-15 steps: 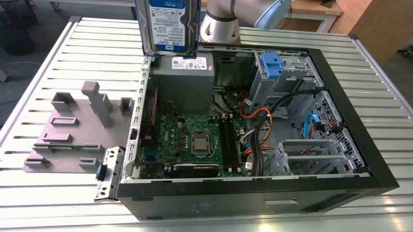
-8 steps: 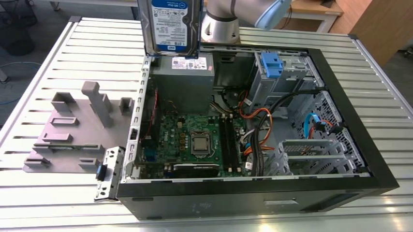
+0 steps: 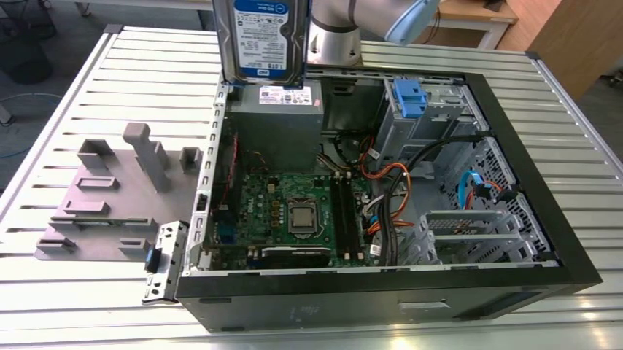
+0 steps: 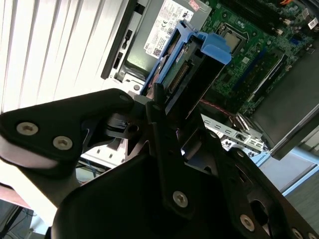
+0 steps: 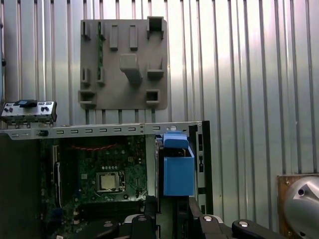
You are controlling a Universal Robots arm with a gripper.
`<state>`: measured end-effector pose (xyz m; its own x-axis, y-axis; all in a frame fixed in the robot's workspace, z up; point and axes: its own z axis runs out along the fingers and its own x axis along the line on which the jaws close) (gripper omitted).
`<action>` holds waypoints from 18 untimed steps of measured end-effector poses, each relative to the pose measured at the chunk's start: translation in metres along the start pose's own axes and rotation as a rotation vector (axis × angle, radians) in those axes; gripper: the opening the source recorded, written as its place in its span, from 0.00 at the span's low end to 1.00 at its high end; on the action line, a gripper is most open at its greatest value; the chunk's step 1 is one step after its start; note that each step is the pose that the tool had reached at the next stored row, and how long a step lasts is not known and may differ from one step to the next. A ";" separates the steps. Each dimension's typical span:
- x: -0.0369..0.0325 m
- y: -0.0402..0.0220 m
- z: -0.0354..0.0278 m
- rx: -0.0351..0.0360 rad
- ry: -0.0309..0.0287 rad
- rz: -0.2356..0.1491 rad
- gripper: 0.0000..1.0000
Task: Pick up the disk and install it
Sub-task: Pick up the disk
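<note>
ITEM: flat silver metal disk (image 3: 268, 36), blue side rails | LOCATION: upright, aloft over open black computer case (image 3: 389, 292), far corner, exterior view's left | END EFFECTOR (image 4: 179, 119): clamped on disk | STEP: picked up, not yet installed

You have bright, even light in the exterior view: the slatted worktop (image 3: 78, 95) shines pale at nine o'clock from the computer case (image 3: 389, 292), whose interior sits in shade. In the second wrist view the worktop slats burn out to white glare, and the black fingers (image 4: 158, 117) read as dark silhouettes. In the first wrist view the disk (image 5: 178, 177) glows saturated blue.
</note>
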<state>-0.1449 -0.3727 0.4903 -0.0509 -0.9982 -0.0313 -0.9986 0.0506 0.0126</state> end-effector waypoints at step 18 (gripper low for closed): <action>-0.0010 -0.0202 0.0002 0.0000 0.0001 0.000 0.35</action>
<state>-0.1247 -0.3727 0.4899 -0.0510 -0.9982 -0.0312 -0.9986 0.0506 0.0126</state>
